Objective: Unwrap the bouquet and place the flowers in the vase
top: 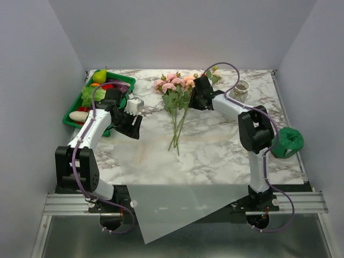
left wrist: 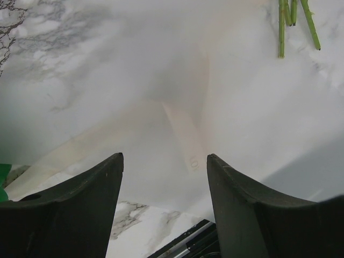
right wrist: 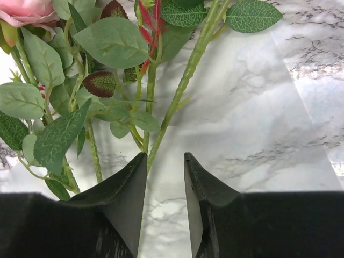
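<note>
The bouquet lies unwrapped. Its flowers, pink and peach roses with green leaves, rest on the marble at the back centre, with the stems pointing to the near side. The white paper is spread flat and hangs over the table's front edge, and a cream ribbon lies under it. My right gripper is low at the leaves, open with a narrow gap. One thin stem runs down to its left fingertip. My left gripper hovers open over the paper, holding nothing. The cream vase stands at the back right.
A green tray of toy vegetables sits at the back left, just behind my left arm. A dark green knotted pouch lies at the right edge. Grey walls close in the table on three sides.
</note>
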Controlling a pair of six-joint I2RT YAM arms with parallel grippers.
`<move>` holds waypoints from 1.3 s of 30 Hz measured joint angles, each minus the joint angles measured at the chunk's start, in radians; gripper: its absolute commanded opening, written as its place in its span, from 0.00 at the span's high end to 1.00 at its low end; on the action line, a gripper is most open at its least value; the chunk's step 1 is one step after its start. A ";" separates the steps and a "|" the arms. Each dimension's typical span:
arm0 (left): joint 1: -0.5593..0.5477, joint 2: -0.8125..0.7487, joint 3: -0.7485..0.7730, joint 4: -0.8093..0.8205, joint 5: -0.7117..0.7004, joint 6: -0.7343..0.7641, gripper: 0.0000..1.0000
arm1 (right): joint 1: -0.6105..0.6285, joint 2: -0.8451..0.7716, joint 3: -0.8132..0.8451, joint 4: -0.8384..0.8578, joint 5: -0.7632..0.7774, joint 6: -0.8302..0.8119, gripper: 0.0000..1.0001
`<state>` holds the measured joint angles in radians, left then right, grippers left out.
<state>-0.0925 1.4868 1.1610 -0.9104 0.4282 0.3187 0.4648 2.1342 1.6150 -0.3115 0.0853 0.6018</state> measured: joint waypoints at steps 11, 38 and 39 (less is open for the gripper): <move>0.015 0.000 -0.018 0.004 0.002 0.013 0.28 | -0.011 0.082 0.114 -0.080 0.041 0.051 0.48; 0.051 0.000 -0.025 0.003 0.015 0.041 0.28 | -0.068 0.235 0.348 -0.232 0.031 0.079 0.55; 0.052 0.000 -0.025 0.002 0.016 0.043 0.28 | -0.066 0.224 0.325 -0.220 0.031 0.079 0.55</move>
<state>-0.0406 1.4868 1.1362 -0.9081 0.4442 0.3618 0.3988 2.3585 1.9396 -0.5316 0.1165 0.6807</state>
